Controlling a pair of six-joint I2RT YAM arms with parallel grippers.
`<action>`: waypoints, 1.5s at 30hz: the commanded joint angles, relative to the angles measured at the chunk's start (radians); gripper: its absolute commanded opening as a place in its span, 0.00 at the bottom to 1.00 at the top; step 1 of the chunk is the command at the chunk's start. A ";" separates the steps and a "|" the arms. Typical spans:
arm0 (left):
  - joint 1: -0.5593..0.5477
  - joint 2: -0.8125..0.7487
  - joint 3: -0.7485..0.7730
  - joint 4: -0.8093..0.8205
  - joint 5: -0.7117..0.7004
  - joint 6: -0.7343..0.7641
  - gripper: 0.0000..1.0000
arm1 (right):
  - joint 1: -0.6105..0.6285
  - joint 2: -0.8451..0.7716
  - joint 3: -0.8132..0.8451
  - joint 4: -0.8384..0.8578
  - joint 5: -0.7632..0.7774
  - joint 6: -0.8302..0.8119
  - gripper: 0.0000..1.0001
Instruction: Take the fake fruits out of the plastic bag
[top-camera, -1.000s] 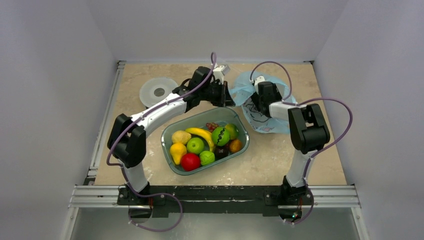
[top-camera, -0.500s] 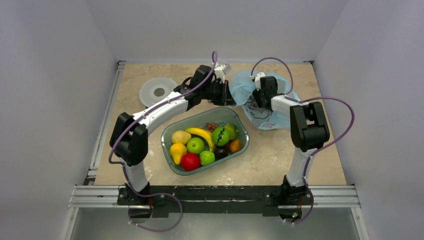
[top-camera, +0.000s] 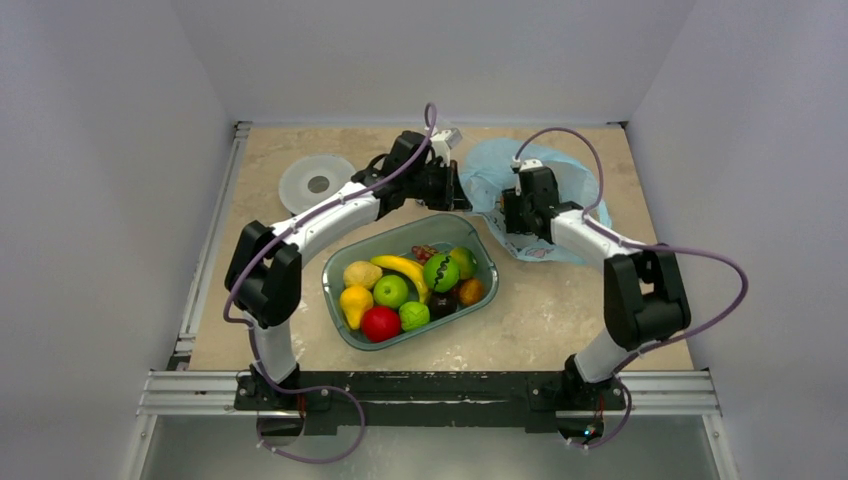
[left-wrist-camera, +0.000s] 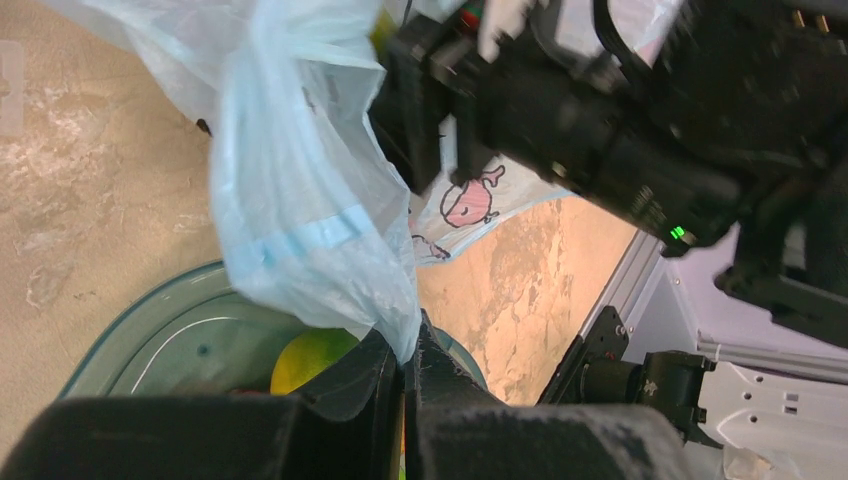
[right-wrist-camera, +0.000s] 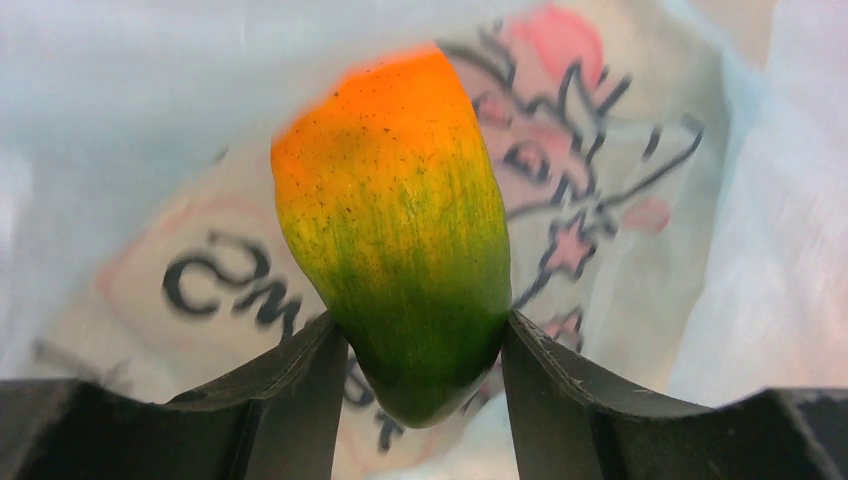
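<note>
Right fingers (right-wrist-camera: 315, 385) clamped on the green end of the mango-like fruit (right-wrist-camera: 395, 230) inside the plastic bag (left-wrist-camera: 300, 200); left fingers (left-wrist-camera: 395, 375) pressed together on the bag's edge. Hazard: bag film dragging on the glossy, tapered fruit could pull it free.

Bright, even overhead light; faint soft shadows on the table (top-camera: 560, 320). Top view sharp. Right wrist view: mango (right-wrist-camera: 395, 230) crisp, bag (right-wrist-camera: 620, 150) print behind blurred. Left gripper (left-wrist-camera: 405, 350) dark, out of focus.
</note>
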 joint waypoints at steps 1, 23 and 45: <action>0.014 -0.010 0.037 0.014 -0.019 -0.003 0.00 | -0.004 -0.164 -0.098 -0.030 -0.139 0.133 0.25; 0.053 0.070 0.196 -0.169 0.030 0.009 0.42 | 0.006 -0.674 -0.209 -0.254 -0.387 0.244 0.00; 0.191 -0.872 -0.276 -0.524 -0.269 0.159 0.98 | 0.681 -0.410 0.093 -0.242 -0.276 0.472 0.02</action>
